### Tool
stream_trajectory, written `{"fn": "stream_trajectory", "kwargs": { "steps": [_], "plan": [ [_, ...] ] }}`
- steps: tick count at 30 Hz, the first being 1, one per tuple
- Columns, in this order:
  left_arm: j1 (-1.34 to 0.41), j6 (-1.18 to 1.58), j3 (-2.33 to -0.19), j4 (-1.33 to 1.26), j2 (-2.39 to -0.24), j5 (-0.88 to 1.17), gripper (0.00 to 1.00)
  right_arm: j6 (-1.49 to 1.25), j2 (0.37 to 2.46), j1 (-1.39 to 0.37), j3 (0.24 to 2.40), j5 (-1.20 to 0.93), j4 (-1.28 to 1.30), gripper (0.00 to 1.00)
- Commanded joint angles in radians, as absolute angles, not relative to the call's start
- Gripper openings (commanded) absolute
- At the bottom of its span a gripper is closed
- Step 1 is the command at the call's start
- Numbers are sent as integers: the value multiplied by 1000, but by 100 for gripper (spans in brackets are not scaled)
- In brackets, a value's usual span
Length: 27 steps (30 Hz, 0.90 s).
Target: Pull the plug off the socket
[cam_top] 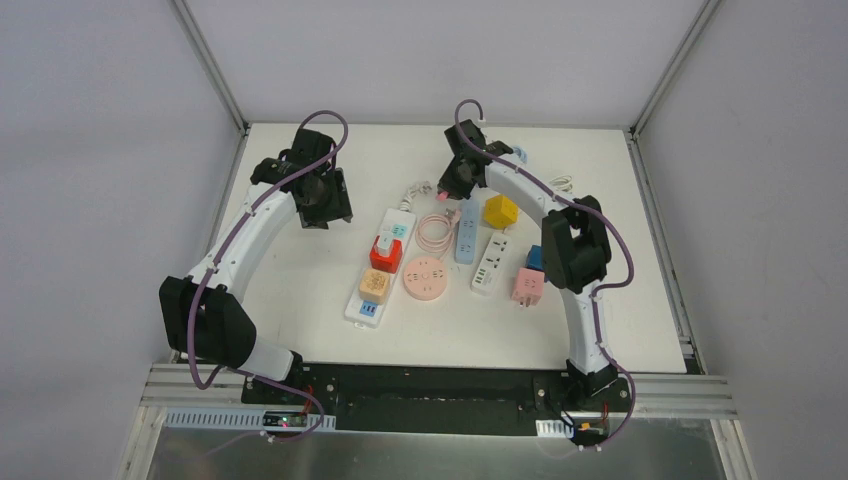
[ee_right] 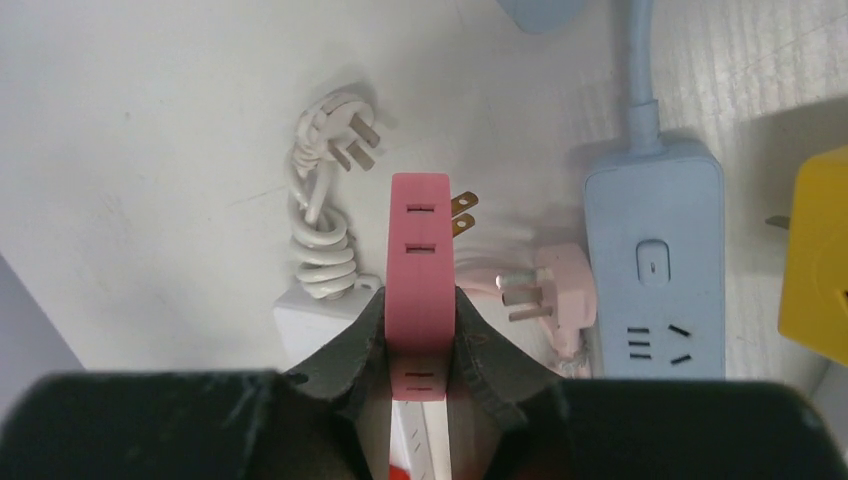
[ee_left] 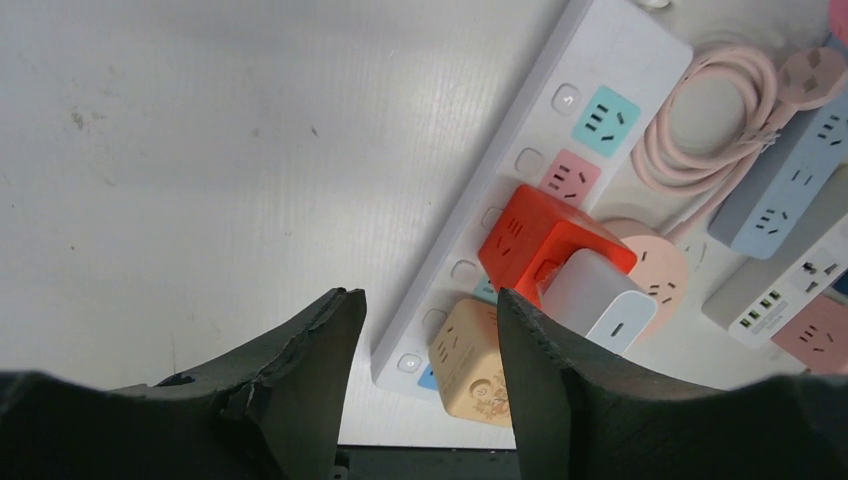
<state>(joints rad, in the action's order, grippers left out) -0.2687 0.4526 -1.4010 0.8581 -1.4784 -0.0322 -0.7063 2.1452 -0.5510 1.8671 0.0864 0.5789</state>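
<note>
Right jaws clench the pink plug (ee_right: 420,260), prongs bare just past their tips, so I judge extraction done, only set-down remaining; left jaws parted, empty, white power strip (ee_left: 545,120) ahead-right.

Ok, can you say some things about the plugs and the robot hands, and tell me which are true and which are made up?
1. The right gripper holds a pink plug. True.
2. The left gripper grips the red cube. False: it is open and holds nothing.
3. The red cube sits on the long white strip. True.
4. The yellow cube sits on the long white strip too. False: it lies away from it, past the blue strip.
5. The pink plug's prongs are inside a socket. False: they are bare, out in the open.
</note>
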Motion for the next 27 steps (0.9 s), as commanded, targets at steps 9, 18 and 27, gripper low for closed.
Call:
{"fn": "stream_trajectory", "kwargs": {
  "steps": [9,18,27],
  "plan": [
    [-273,399,-1293,836,-1392,-37,55,-691,2245,-546,1960,77,563,61],
    [-273,387,-1255,808,-1362,-17,55,-686,2132,-550,1929,72,567,72],
    [-273,416,-1214,748,-1325,51,56,-652,1928,-682,1838,94,629,80]
  ]
}}
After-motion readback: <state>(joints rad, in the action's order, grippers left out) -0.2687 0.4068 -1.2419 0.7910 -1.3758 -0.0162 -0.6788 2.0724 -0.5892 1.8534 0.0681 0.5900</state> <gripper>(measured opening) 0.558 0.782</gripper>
